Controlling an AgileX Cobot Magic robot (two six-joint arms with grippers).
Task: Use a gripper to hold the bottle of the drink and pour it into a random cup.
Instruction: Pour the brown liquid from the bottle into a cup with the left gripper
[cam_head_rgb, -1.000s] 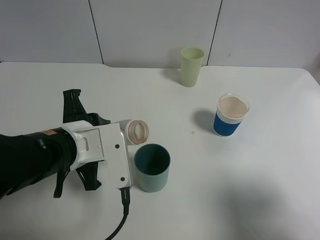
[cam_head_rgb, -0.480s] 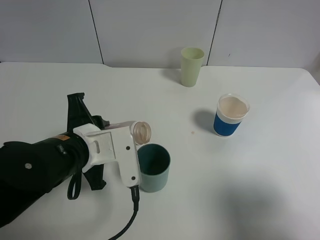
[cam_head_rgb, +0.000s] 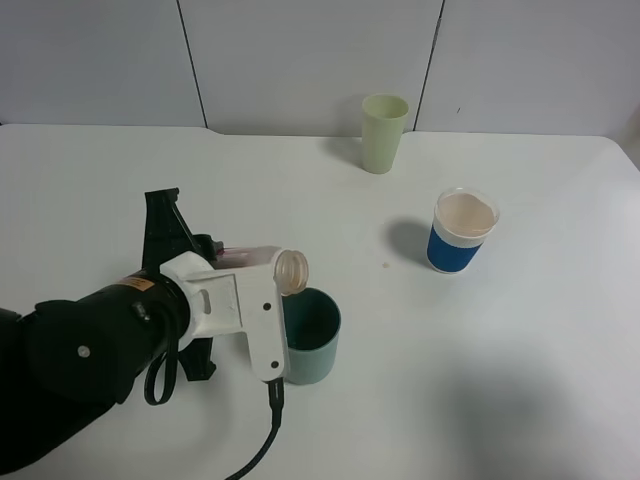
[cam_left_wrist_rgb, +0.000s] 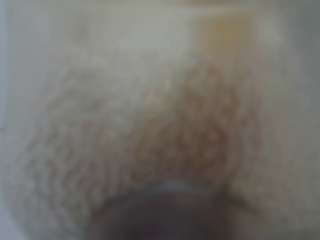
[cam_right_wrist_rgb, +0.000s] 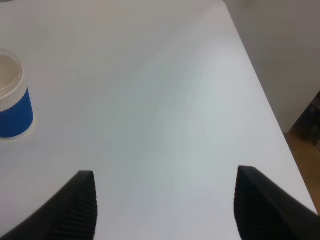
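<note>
Bottle is gripped by the left end effector, lower left of centre in the high view. It is held off the surface, tipped about level, with the open mouth over the upper-left rim of the cup. No stream can be seen. The left wrist view is blurred out, so the grip is judged from the high view only. The right end effector is spread wide with nothing held, and is seen only in its wrist view.

Risks, as judged:
- The mouth is set at the rim edge, not over the middle, so drink could be spilled down the outside onto the surface.
- The white block is just beside the cup, so with more tilt the cup could be knocked over.
- The bottle could be slipped in the grip while rotated.

Counted:
- One bottle.
- Three cups: the cup, a pale green cup at upper centre, and a blue-and-white cup at right.
- Two end effectors.
</note>
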